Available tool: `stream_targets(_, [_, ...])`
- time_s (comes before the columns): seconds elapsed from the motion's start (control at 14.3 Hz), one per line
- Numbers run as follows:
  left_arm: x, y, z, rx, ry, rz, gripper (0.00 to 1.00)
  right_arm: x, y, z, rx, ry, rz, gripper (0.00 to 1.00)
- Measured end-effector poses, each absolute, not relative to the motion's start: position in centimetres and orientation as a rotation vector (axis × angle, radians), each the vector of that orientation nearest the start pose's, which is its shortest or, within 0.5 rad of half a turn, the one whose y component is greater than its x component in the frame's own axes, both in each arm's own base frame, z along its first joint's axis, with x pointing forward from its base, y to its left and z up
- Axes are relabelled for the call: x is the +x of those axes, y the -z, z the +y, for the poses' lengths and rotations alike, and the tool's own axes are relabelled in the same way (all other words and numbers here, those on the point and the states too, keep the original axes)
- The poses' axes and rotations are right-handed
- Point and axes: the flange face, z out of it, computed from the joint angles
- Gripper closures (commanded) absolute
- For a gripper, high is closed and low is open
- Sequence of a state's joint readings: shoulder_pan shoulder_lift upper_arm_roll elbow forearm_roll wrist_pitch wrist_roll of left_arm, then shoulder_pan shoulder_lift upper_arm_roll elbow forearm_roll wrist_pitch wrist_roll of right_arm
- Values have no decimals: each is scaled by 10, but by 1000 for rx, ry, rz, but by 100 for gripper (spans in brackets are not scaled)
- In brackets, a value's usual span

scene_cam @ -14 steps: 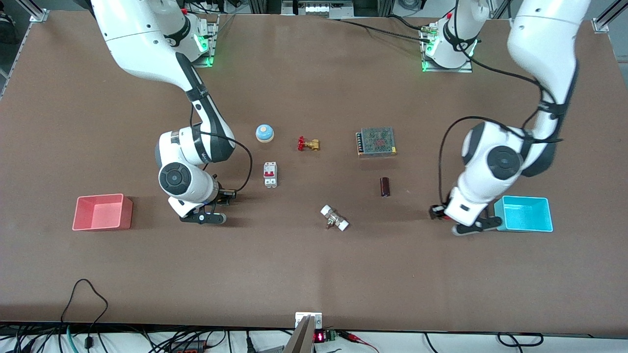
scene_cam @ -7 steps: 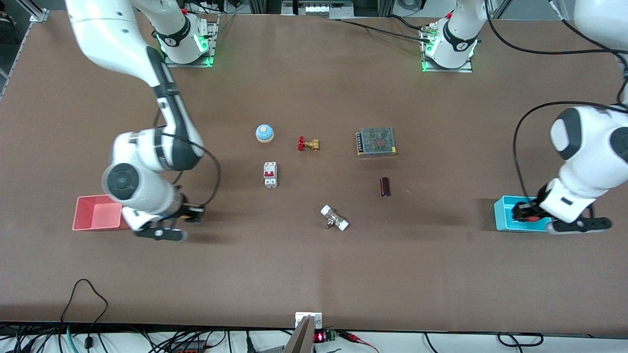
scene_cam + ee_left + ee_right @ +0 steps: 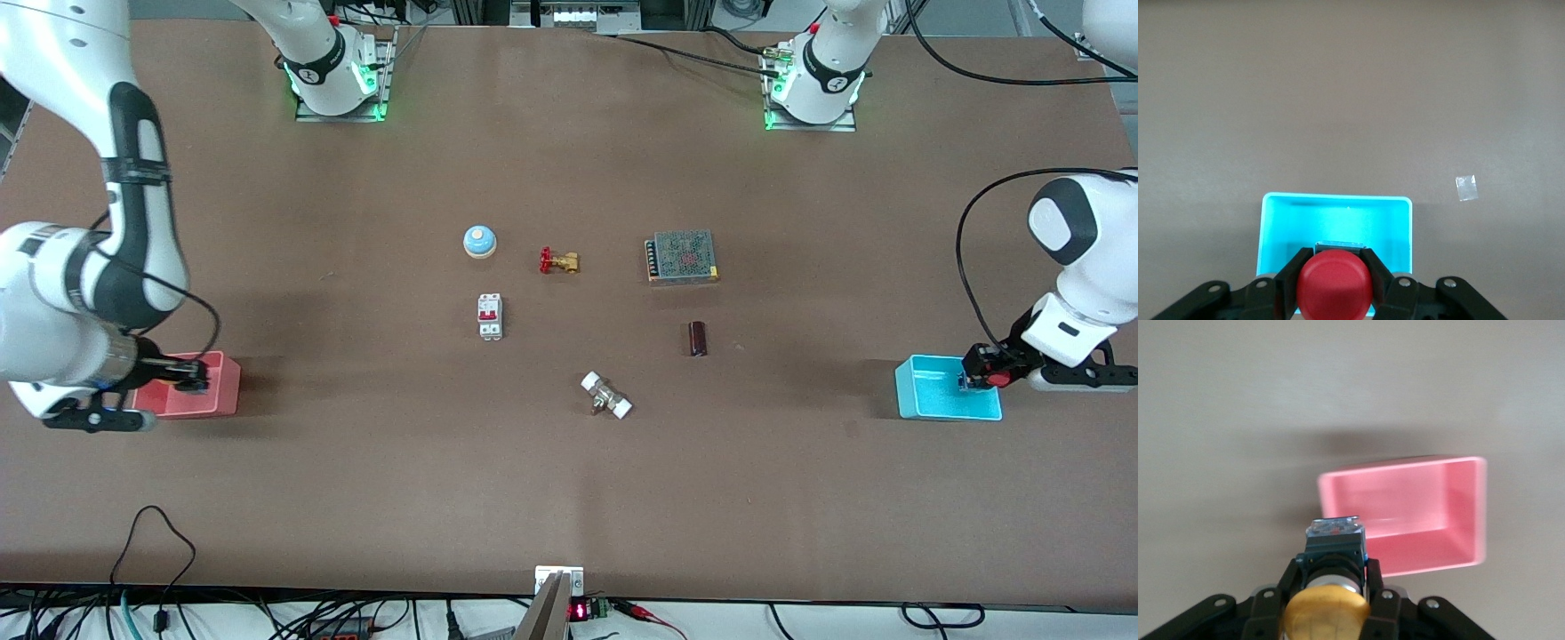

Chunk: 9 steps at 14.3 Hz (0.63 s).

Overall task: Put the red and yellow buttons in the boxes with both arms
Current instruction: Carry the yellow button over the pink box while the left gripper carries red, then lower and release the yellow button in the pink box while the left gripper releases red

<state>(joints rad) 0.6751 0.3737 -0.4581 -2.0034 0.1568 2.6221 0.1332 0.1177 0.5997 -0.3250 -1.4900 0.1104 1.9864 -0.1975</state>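
Transport step, release pending. The left gripper [image 3: 1335,283] clamps the red-capped push button [image 3: 1334,285] over the cyan plastic bin [image 3: 1336,230]. The right gripper [image 3: 1328,587] clamps the yellow-capped push button [image 3: 1327,612], apparently over the pink plastic bin's [image 3: 1418,513] edge. Next: centre, lower, release.

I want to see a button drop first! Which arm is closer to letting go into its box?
Probably the right, though the left claw, shut on the red button, hangs over the cyan box. The right claw, shut on the yellow button, hangs at the pink box edge, not squarely above it.
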Motion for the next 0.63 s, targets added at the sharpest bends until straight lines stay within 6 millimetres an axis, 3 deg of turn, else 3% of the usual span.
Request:
stream_targets(0.21, [602, -300, 148, -3138, 474, -11, 99, 683, -312, -141, -3199, -187, -21, 68])
stream_targets(0.63, [606, -268, 140, -3172, 518, 3, 99, 691, -261, -141, -3227, -165, -74, 68])
